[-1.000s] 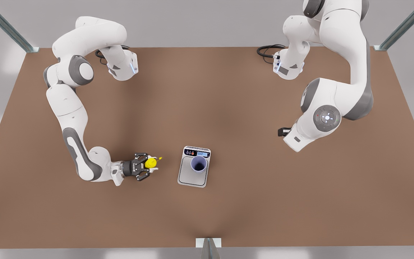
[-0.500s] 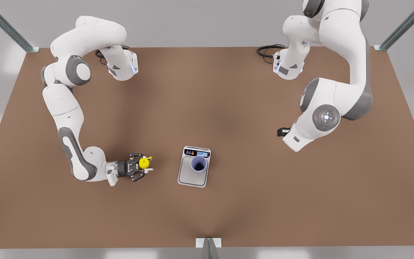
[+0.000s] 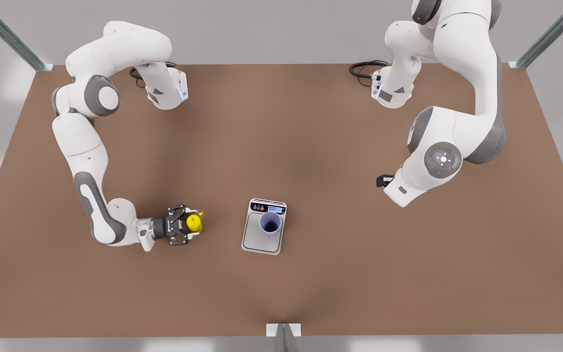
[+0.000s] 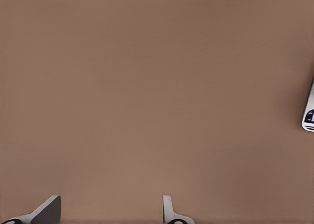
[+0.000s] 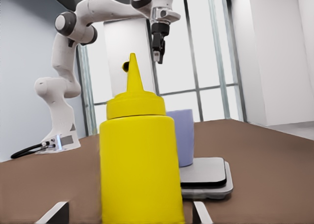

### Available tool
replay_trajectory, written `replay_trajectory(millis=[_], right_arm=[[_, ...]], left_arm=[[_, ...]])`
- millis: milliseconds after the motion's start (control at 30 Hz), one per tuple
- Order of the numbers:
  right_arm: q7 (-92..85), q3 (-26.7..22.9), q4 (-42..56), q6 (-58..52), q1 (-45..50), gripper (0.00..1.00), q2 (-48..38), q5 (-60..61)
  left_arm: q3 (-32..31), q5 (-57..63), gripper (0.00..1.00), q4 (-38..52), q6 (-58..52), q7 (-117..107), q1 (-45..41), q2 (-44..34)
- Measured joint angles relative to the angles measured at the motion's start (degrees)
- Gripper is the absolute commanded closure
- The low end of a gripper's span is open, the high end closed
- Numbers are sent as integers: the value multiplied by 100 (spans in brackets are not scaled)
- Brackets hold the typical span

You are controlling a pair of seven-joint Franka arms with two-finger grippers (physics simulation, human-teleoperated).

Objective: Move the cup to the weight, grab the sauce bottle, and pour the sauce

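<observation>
The yellow sauce bottle [image 3: 194,223] stands upright on the table, at the front view's left of the scale. My right gripper [image 3: 185,226] is open around it, and its fingers [image 5: 55,211] stand apart from the bottle [image 5: 140,160] on both sides. The lavender cup [image 3: 270,223] stands on the silver weight [image 3: 257,239], near its display strip, and shows behind the bottle as cup [image 5: 184,135] on scale [image 5: 211,177]. My left gripper [image 4: 109,215] hangs open and empty high over bare table, off to the front view's right [image 3: 383,181]. A corner of the weight [image 4: 309,117] shows at its view's edge.
Brown table [image 3: 311,146] with wide bare areas all around the scale. Black cables [image 3: 362,68] lie by the arm bases at the far edge. Metal frame posts [image 3: 283,337] stand at the table's edges.
My right gripper has drawn back toward the front view's left. The bottle moved left with it at first, then stayed in place. The left arm barely shifted.
</observation>
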Motion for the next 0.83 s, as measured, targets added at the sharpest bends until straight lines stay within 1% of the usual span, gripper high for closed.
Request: replay_trajectory(millis=[167, 267, 300, 333, 400, 467, 500, 533, 567, 600, 633, 667, 700, 767, 833], right_arm=[[5, 0, 5, -22, -211, 0, 0, -288], [683, 2, 186, -449, -692, 0, -116, -1074], [1731, 25, 742, -1012, -879, 0, -217, -1703], [2819, 37, 1582, -1594, -885, 0, -344, -2173], [4888, 35, 2654, -1711, -557, 0, -802, -3017], [6801, 31, 2928, -1421, 157, 0, -1682, -3878], [7537, 3, 2846, -1023, 561, 0, -2370, -4556], [8779, 4, 2730, -856, 997, 0, -2808, -5365], [9997, 2, 2284, -814, 1191, 0, -3335, -6028], [10869, 0, 1662, -578, 1202, 0, -3859, -6364], [12106, 1, 1223, -557, 1222, 0, -4258, -6459], [12591, -72, 864, -576, 1229, 0, -4520, -6632], [13098, -87, 786, -688, 1290, 0, -4615, -6722], [13234, -97, 790, -788, 1233, 0, -4628, -6728], [14247, -96, 800, -800, 1221, 0, -4711, -6862]], left_arm=[[0, 2, 0, 0, 0, 0, 0, 0], [0, 2, 0, 0, 18, 0, 0, 9], [0, 2, 0, 0, 18, 0, 0, 9], [0, 2, 0, 0, 18, 0, 0, 9], [0, 2, 0, 0, 34, 0, 0, 9], [0, 2, 0, 0, 43, 0, 0, 9], [0, 2, 0, 0, 52, 0, 0, 9], [0, 2, 0, 0, 53, 0, 0, 9], [0, 4, 0, 0, 53, 5, 2, 9], [0, 6, 0, 0, 53, 9, 11, 9], [0, 7, 0, 0, 53, 9, 8, 9], [0, 8, 0, 0, 53, 9, 19, 9], [0, 9, 0, 0, 53, 9, 18, 9], [0, 10, 0, 0, 53, 9, 18, 9], [0, 10, 0, 0, 53, 9, 18, 9]])
